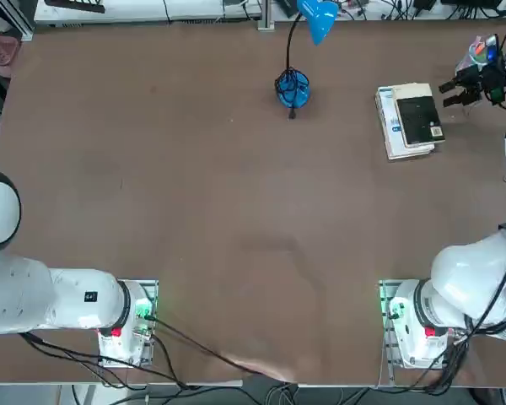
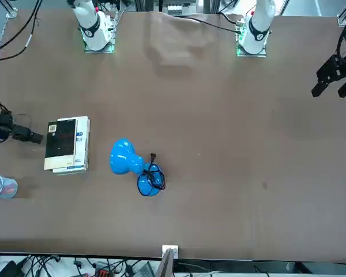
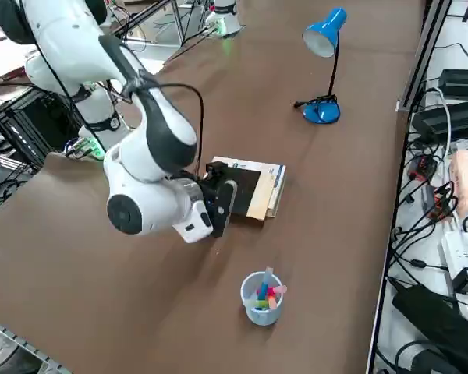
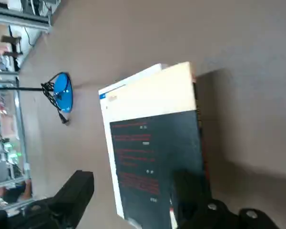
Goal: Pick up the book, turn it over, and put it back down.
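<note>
Book (image 1: 422,120) lying flat on white book (image 1: 391,126), not lined up: it sits shifted to the right in the top view, so a strip of white book with blue print shows along the left side. Book's black panel is face up, cream band at the end far from the robot's bases, small pale square near one corner of the panel, reddish lines of text and small light marks on the black in the wrist view. Right gripper (image 1: 449,94) just beside the pair in the top view, on their right, pointing at them. Fingers (image 4: 81,191) released, spread wide, nothing grasped; in the wrist view one finger overlaps the black panel, other one is off past the white book's side, can't tell if either touches. Right arm (image 3: 152,148) reaches over the table (image 3: 179,296) from its base side. Blue lamp (image 1: 293,89) stands well apart, left of the books in the top view, dark cable bundled at its base. Cup (image 3: 261,304) upright on the table, on the far side of the gripper from the robot's bases, coloured sticks (image 3: 271,292) inside, some poking above the rim
</note>
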